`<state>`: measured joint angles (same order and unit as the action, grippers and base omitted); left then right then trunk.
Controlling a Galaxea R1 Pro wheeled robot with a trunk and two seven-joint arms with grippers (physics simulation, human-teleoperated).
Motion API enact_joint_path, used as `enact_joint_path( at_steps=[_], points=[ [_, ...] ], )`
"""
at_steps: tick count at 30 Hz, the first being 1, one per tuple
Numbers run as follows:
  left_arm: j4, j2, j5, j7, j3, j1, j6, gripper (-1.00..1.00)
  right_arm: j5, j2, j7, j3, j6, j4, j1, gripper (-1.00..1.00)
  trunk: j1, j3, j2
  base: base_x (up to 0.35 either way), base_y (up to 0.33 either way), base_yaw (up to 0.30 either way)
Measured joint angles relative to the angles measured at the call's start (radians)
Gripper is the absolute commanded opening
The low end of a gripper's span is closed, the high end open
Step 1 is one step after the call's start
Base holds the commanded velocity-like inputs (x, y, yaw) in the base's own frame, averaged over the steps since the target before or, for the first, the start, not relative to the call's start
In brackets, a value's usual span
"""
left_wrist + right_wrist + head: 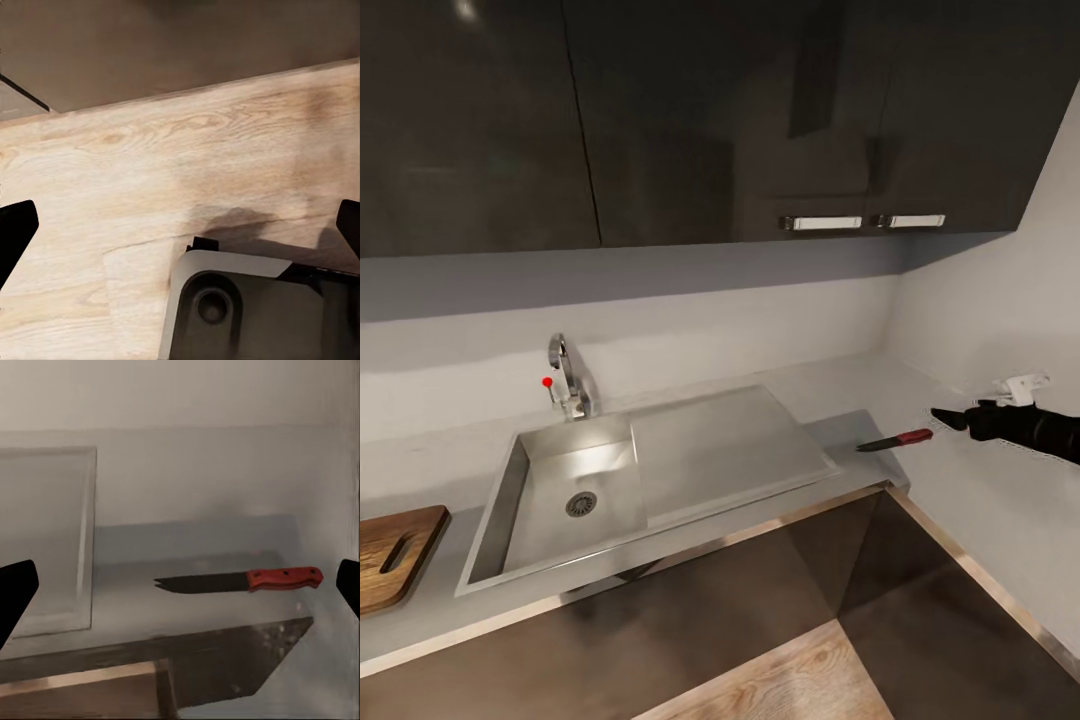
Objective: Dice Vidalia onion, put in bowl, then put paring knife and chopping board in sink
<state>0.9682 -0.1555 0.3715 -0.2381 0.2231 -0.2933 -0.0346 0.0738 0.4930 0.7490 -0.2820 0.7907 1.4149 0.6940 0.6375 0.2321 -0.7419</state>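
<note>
1. The chopping board (395, 556) lies on the countertop (420, 625), near left, beside the sink (660, 480).
2. The paring knife (896, 440) rests right of the sink.
3. The right gripper (180, 585), fingers spread wide, hovers just beside the knife's handle.
4. The left gripper (180, 225), fingers spread, faces wooden floor (150, 172).

red-handled dark-bladed paring knife (897, 439), brown grained chopping board (390, 555)

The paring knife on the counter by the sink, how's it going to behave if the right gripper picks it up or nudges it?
The paring knife lies flat on the smooth countertop, so a nudge would probably slide or spin it, not roll it. It looks stiff and probably light. Lying so low, it leaves the open right gripper little to pinch; the thicker red handle seems safest.
</note>
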Motion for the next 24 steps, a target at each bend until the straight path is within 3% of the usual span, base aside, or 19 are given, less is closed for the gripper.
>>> enact_joint_path(
  at_steps=[5, 6, 14, 20, 23, 24],
  points=[
    [-0.002, -0.001, 0.000, -0.001, 0.000, 0.000, 0.001, 1.00, 0.000, 0.047, 0.024, -0.003, 0.000, -0.005, 0.000, 1.00, 0.000, 0.000, 0.000, 0.000, 0.000, 0.000],
    [-0.003, -0.002, 0.000, -0.001, 0.000, 0.000, 0.002, 1.00, 0.001, 0.072, 0.027, -0.003, -0.001, -0.010, 0.003, 1.00, 0.000, 0.000, 0.000, 0.000, 0.000, 0.000],
    [-0.016, -0.003, 0.000, -0.005, 0.000, 0.000, 0.003, 1.00, 0.000, 0.117, 0.035, 0.002, -0.049, -0.101, 0.062, 1.00, 0.000, 0.000, 0.000, 0.000, 0.000, 0.000],
    [-0.013, -0.004, -0.001, -0.004, 0.000, 0.000, 0.003, 1.00, 0.002, 0.133, 0.175, 0.014, -0.106, -0.219, 0.075, 1.00, 0.000, 0.000, 0.000, 0.000, 0.000, 0.000],
    [-0.011, -0.003, 0.000, -0.003, 0.000, 0.000, 0.003, 1.00, 0.004, 0.193, 0.212, 0.015, -0.112, -0.277, 0.104, 1.00, 0.000, 0.000, 0.000, 0.000, 0.000, 0.000],
    [-0.011, -0.003, 0.000, -0.003, 0.000, 0.000, 0.003, 1.00, 0.004, 0.198, 0.207, 0.015, -0.111, -0.284, 0.113, 1.00, 0.000, 0.000, 0.000, 0.000, 0.000, 0.000]
  ],
)
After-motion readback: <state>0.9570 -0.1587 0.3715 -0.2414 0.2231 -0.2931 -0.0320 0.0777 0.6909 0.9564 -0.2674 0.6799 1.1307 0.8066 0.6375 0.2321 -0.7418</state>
